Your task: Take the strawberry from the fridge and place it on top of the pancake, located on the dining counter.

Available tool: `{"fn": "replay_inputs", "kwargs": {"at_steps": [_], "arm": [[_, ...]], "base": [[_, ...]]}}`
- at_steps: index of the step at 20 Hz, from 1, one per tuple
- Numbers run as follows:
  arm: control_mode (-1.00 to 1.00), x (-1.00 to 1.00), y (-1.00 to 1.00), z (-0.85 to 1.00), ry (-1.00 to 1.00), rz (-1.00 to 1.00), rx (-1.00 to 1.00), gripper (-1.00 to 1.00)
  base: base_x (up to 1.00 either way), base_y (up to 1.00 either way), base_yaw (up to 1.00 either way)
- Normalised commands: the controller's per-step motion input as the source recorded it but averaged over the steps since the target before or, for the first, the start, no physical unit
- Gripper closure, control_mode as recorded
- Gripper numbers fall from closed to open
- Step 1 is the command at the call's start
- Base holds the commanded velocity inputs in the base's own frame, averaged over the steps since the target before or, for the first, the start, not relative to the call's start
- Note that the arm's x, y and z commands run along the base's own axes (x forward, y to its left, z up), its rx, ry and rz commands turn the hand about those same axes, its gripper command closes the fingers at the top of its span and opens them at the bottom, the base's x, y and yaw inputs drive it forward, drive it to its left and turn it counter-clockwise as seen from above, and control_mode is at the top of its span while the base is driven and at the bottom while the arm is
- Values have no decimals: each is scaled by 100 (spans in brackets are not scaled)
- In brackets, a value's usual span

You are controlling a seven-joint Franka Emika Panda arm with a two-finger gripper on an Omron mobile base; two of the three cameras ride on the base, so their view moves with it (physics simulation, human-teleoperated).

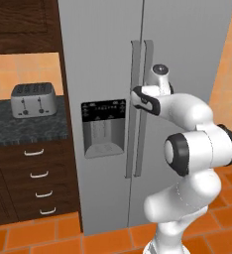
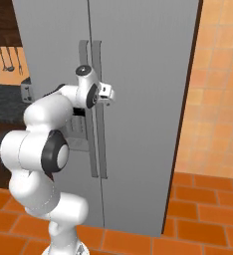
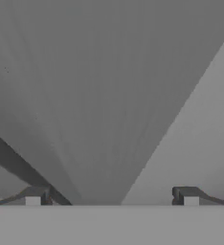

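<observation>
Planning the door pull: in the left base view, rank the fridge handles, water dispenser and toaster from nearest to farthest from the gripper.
1. Fridge handles, right at the open gripper.
2. Water dispenser, on the left door, lower left of it.
3. Toaster, far left on the dark counter.

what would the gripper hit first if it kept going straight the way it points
Most likely the fridge door: the open gripper faces flat grey steel close up, with a long vertical handle just beside it. Which of the two comes first is unclear.
</observation>
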Motion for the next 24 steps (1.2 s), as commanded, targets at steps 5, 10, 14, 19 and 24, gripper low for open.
{"fn": "replay_inputs", "kwargs": {"at_steps": [5,10,14,19,24], "arm": [[-100,46,-13,-23,0,0,0,-100],[-100,6,-5,-43,-18,0,0,-100],[-100,-1,-2,-49,-38,0,0,-100],[-100,52,-6,-7,-1,0,0,-100],[-100,31,-42,-12,3,0,0,-100]], "base": [[0,0,0],[0,0,0],[0,0,0],[0,0,0],[0,0,0]]}}
